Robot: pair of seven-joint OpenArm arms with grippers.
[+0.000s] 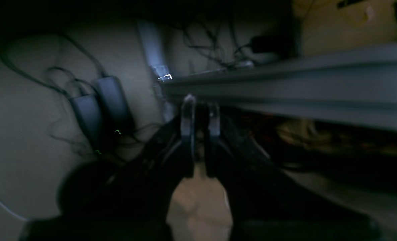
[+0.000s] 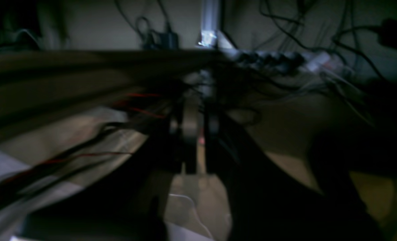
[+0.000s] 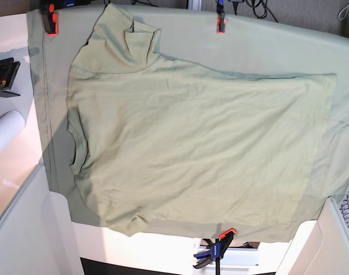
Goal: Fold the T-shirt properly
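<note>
- The counter (image 3: pixel 8 172) carries a large green cloth (image 3: pixel 266 51), clamped at its far edge by two orange clamps (image 3: pixel 220 24) and at its near edge by a blue and orange clamp (image 3: pixel 215 252).
- The T-shirt (image 3: pixel 191 149) lies flat on that cloth, covering most of it, with one sleeve folded over at the far left and the hem toward the right.
- A white roll (image 3: pixel 5 134) rests at the counter's left side.
- The left pincer (image 1: pixel 200 110) hangs below the counter edge over the floor, its jaws nearly together, holding nothing.
- The right pincer (image 2: pixel 198 120) likewise sits low beside cables (image 2: pixel 285 60), jaws nearly closed and empty.
</note>
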